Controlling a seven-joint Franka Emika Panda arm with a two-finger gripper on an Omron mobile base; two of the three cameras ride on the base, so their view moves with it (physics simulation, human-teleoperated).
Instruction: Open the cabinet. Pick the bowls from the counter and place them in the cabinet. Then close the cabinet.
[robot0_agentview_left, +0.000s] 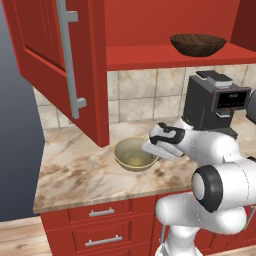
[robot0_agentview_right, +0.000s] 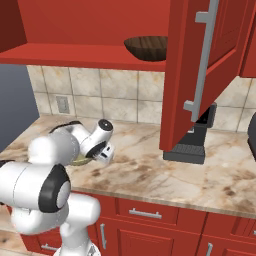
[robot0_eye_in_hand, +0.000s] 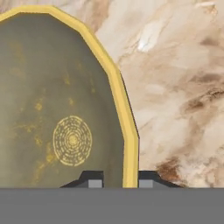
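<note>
The olive-tan bowl (robot0_agentview_left: 132, 155) (robot0_eye_in_hand: 57, 109) with its yellowish rim sits on the counter (robot0_agentview_left: 75, 175) (robot0_eye_in_hand: 175, 87). My gripper (robot0_agentview_left: 151, 148) (robot0_eye_in_hand: 119, 180) is low at the bowl's right side. One fingertip is inside the rim and one outside, closed tight on the wall. In the right base view the arm hides most of this bowl. The dark brown bowl (robot0_agentview_left: 198, 45) (robot0_agentview_right: 146, 48) rests on the lower shelf of the cabinet (robot0_agentview_left: 165, 52). Both cabinet doors (robot0_agentview_left: 55, 65) (robot0_agentview_right: 200, 65) stand swung open.
A black coffee machine (robot0_agentview_left: 215, 105) (robot0_agentview_right: 192, 145) stands on the counter to the right of the bowl, below the cabinet. Red drawers (robot0_agentview_left: 100, 212) run under the counter. The open left door hangs over the counter's left part.
</note>
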